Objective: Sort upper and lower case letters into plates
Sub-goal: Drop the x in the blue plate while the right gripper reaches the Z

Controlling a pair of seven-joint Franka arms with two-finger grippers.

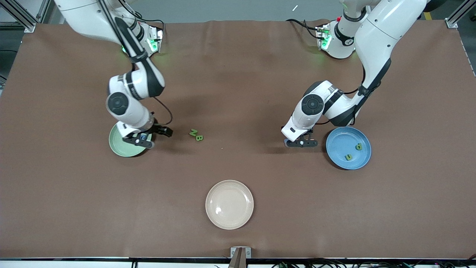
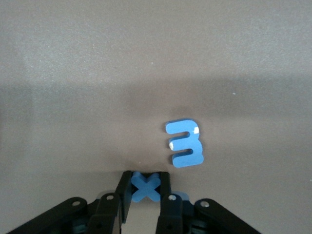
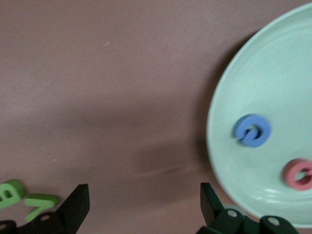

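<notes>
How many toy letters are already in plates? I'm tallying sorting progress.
4. Green u and green p lie in the blue plate; blue G and red Q lie in the mint green plate. The right arm may hide more.

left tool (image 2: 145, 195) low, fingers clamped, right tool (image 3: 141, 204) spread wide

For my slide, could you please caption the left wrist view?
Left gripper shut on the blue x, blue m lying beside it on the brown table.
</notes>
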